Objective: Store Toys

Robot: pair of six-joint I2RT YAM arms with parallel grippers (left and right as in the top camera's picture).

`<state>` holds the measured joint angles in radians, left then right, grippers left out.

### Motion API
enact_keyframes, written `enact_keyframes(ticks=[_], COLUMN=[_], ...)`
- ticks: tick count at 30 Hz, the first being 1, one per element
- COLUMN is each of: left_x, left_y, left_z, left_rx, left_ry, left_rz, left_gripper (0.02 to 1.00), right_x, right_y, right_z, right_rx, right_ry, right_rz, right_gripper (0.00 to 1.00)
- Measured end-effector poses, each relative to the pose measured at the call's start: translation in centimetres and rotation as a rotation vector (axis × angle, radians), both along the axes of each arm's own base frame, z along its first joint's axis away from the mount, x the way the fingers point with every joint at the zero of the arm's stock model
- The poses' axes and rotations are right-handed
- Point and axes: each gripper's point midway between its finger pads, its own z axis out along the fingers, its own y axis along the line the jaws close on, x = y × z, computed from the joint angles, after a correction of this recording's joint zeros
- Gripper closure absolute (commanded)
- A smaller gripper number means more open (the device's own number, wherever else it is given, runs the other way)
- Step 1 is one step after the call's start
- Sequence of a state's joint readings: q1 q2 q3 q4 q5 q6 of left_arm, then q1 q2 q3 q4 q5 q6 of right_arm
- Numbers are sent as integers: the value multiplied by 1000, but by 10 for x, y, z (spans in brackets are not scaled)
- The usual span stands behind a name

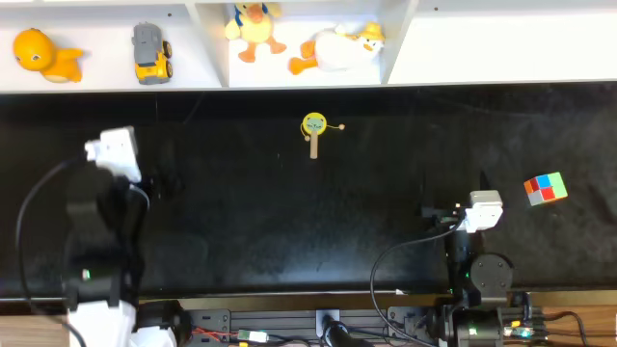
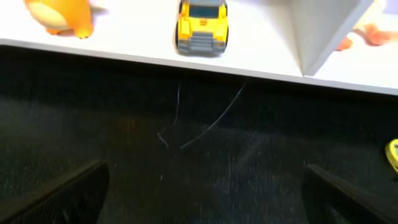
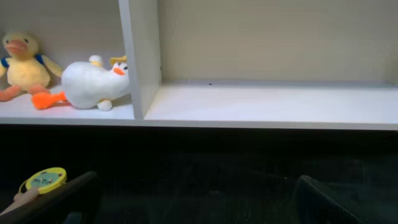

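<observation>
The yellow plush duck [image 1: 254, 29] is cut off at the head by the top view's edge, and the rattle drum [image 2: 393, 155] is cut off by the left wrist view's edge. In the white shelf [image 1: 308, 89] at 12 o'clock, an orange duck [image 1: 46, 55] and a yellow truck [image 1: 151, 53] are held in the left compartment, the plush duck and a white goose [image 1: 337, 48] in the middle one. On the black table [image 1: 241, 222] the rattle drum is laid toward 12 o'clock, just before the shelf; a colour cube [image 1: 546, 189] is found at 3 o'clock, near the right gripper [image 3: 193, 202]; its jaws are spread apart on nothing, as are those of the left gripper [image 2: 205, 190].
</observation>
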<state>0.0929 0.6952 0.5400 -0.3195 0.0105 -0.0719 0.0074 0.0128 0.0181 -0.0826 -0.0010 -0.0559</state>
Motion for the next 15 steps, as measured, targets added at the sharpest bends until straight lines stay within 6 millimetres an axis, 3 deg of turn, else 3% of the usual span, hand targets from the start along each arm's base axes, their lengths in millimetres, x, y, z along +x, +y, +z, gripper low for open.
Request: enact_keyframes(ticks=[10, 15], left_x=[-15, -26], left_y=[-13, -31], left_z=[47, 52], left_rx=[31, 22], left_ry=[-435, -567], left_rz=[-43, -77], left_gripper=[20, 20], right_x=[0, 0], right_y=[0, 0], right_z=[0, 0], right_rx=[0, 0], right_ry=[0, 0], right_rz=[-1, 0], right_gripper=[5, 5])
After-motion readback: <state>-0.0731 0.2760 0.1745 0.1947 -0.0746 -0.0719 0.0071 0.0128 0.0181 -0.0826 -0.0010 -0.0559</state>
